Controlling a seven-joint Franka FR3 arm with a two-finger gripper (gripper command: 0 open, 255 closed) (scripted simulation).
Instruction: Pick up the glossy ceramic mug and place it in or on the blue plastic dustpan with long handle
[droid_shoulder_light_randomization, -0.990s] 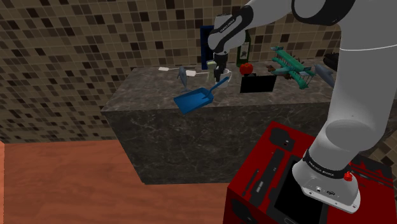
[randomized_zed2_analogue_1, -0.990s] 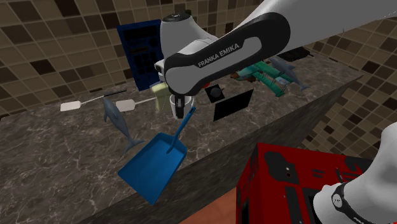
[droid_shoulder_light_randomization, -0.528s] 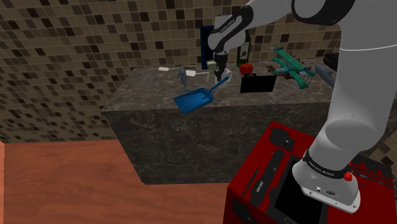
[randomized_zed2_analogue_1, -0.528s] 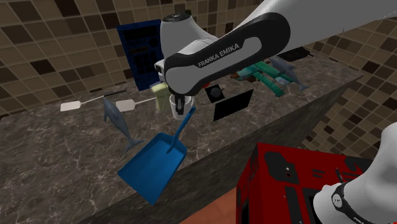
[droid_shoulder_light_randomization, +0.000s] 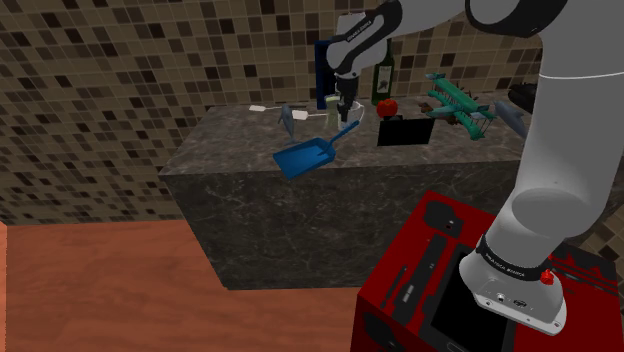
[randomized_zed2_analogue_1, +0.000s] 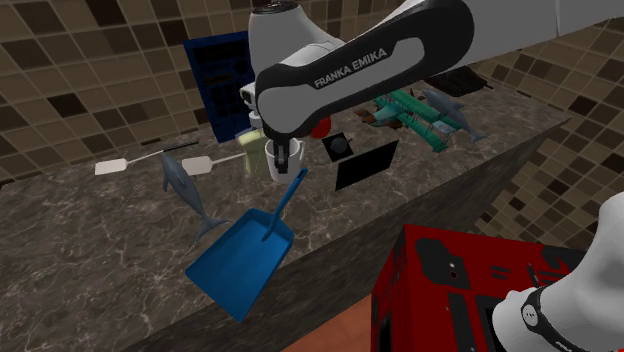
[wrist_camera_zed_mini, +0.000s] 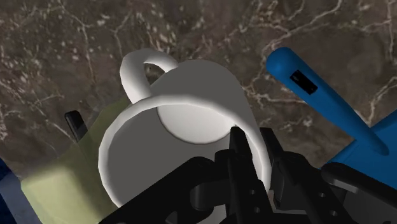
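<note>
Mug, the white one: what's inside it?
Inside, the mug shows a bare white bottom, plus one black finger clasping its wall. The gripper hides the rest.

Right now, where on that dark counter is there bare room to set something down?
Bare stone lies on the dark marble counter, bordered by the grey fish figure and blue long-handled dustpan. Around the white glossy mug it's crowded.

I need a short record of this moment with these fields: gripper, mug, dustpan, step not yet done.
gripper: shut on the mug rim, one finger inside, one outside
mug: white, upright, handle opposite the fingers
dustpan: blue, lies on the dark marbled counter, nothing in it
step not yet done: mug into dustpan
</note>
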